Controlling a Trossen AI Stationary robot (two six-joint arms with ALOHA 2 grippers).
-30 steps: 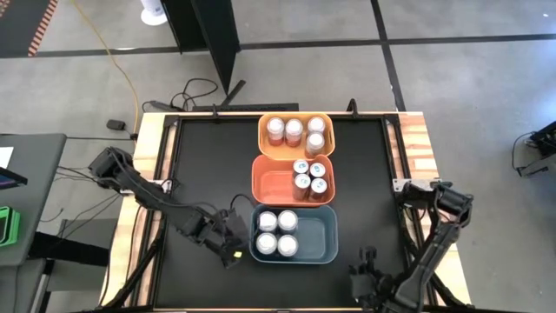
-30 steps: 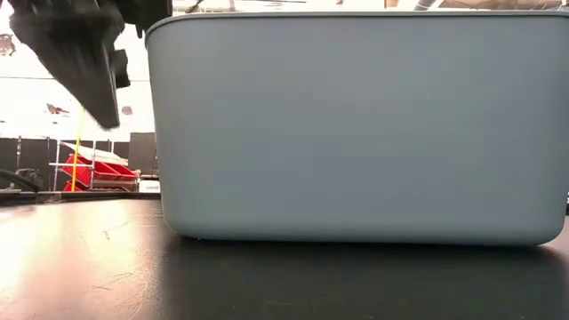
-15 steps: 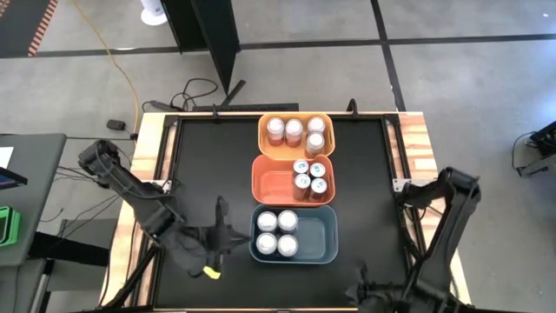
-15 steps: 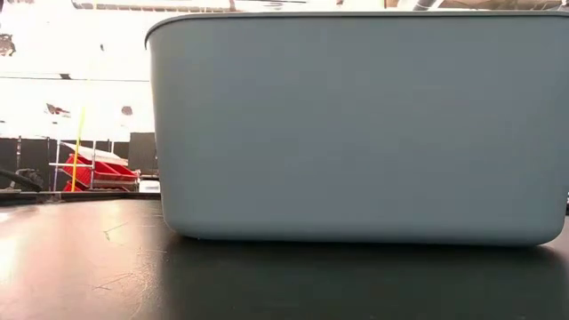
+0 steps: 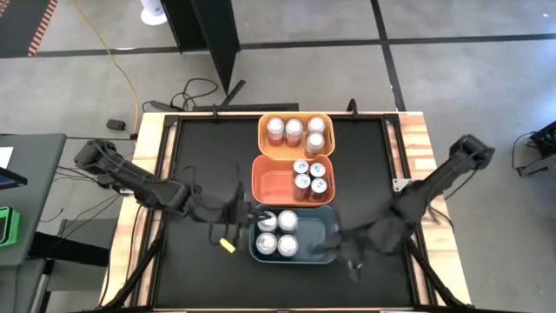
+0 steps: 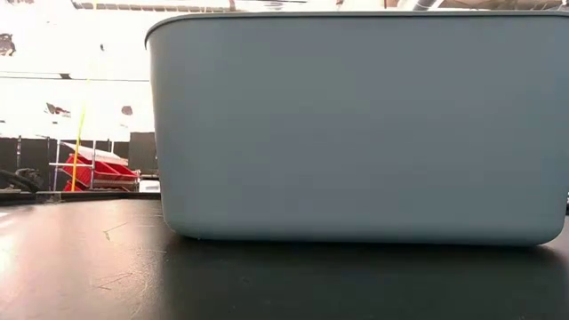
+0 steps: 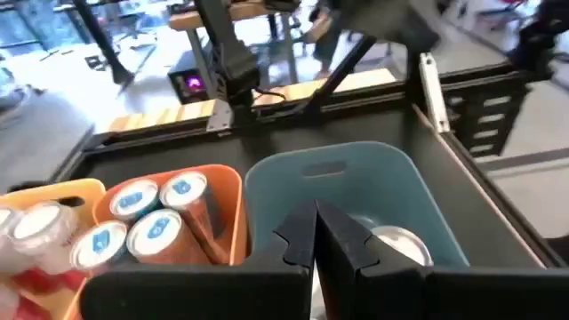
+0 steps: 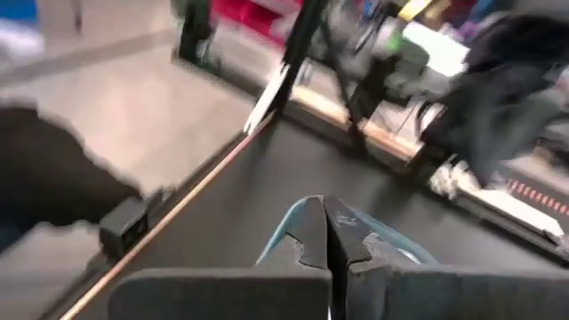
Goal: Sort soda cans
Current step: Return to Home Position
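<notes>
Left hand: we find the left hand (image 5: 246,212) clenched; in its wrist view the two fingers (image 7: 345,244) press flat together; it hangs over the left rim of the blue bin (image 5: 314,223); whether it touches that rim we cannot tell.

Right hand: the right hand (image 5: 334,247) is clenched as well, its fingers (image 8: 307,235) meeting along their length; in the high view it sits at the blue bin's lower right corner; we cannot tell if there is contact.

Soda cans: the soda cans (image 5: 294,129) all stand upright inside bins; four pink-tinged ones are in the yellow bin (image 5: 295,116); four blue-labelled ones cluster at the right side of the orange bin (image 5: 271,183); four silver-topped ones fill the left half of the blue bin, one of them partly hidden under the left hand.

Bins: we see the three in one row down the middle of the worktop (image 5: 208,165), end to end; yellow is farthest from the low camera, orange is between, blue is nearest; its grey-blue wall fills most of the low view.

Worktop: a black surface with wooden strips along its side edges.

Room: a grey floor (image 5: 469,78) crossed by dark lines; a yellow cable (image 5: 122,69) trails toward the worktop; a red object (image 6: 102,169) shows far behind in the low view.
</notes>
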